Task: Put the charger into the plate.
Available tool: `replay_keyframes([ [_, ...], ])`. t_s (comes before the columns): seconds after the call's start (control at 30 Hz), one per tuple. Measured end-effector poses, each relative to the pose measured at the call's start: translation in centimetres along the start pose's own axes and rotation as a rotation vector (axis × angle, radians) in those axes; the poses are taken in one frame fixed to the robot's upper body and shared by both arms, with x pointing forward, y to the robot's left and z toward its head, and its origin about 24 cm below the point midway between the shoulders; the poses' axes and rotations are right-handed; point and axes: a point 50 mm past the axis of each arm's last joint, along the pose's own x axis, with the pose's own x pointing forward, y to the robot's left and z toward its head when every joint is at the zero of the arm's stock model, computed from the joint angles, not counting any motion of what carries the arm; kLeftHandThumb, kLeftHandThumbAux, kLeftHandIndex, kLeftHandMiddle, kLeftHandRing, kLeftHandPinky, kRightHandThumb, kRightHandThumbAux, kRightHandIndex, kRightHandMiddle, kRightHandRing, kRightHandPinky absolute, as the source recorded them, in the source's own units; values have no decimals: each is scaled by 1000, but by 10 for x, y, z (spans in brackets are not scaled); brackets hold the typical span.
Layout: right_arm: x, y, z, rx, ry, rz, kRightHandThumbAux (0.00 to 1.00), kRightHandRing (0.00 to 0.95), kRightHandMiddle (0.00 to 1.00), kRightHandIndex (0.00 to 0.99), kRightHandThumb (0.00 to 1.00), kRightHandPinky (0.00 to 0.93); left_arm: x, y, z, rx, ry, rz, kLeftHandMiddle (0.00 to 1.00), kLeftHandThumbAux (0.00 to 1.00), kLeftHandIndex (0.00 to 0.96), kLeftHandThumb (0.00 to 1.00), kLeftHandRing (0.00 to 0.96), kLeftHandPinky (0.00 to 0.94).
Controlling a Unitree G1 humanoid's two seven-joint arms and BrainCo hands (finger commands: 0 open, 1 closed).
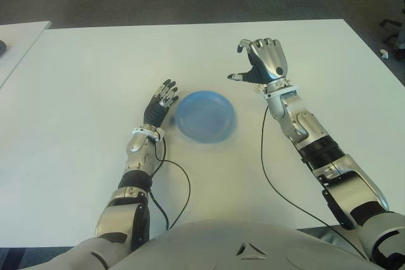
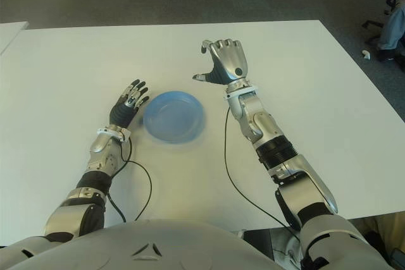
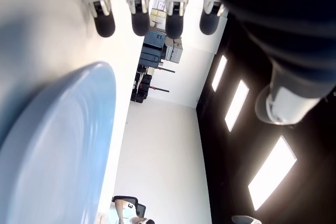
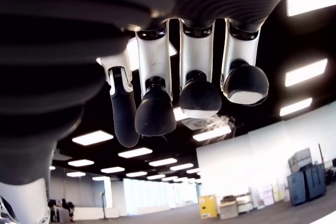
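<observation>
Charger: not visible anywhere on my white counter (image 1: 82, 93).
Plate: round blue plastic plate (image 1: 205, 118), frame centre, empty.
Left hand (image 1: 159, 104): fingers extended, empty, just beside the plate's left rim.
Right hand (image 1: 262, 61): raised upper right of the plate, fingers loosely curled, holding nothing.

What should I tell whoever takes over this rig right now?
Left hand: open, empty, above the table just left of the blue plate.
Right hand: raised beyond the plate's right side, fingers loosely curled, holding nothing.
Plate: empty, centred in front of the robot.
Charger: not visible in any view, in neither hand.
Done: nothing by these pictures.
Left: find the charger, grasp it, set it in the plate.
</observation>
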Motion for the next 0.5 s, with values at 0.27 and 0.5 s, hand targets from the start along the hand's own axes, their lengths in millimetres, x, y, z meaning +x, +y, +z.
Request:
replay_keyframes([
  [0.27,3,-4,0,50,5,0,708,857,850,440,737,871,0,0,0,-2,-1,1,79,515,0,51,28,0],
  [0.5,-3,9,-16,100,5,13,662,498,526,392,660,483,1,0,0,-6,3,2,79,514,0,60,31,0],
])
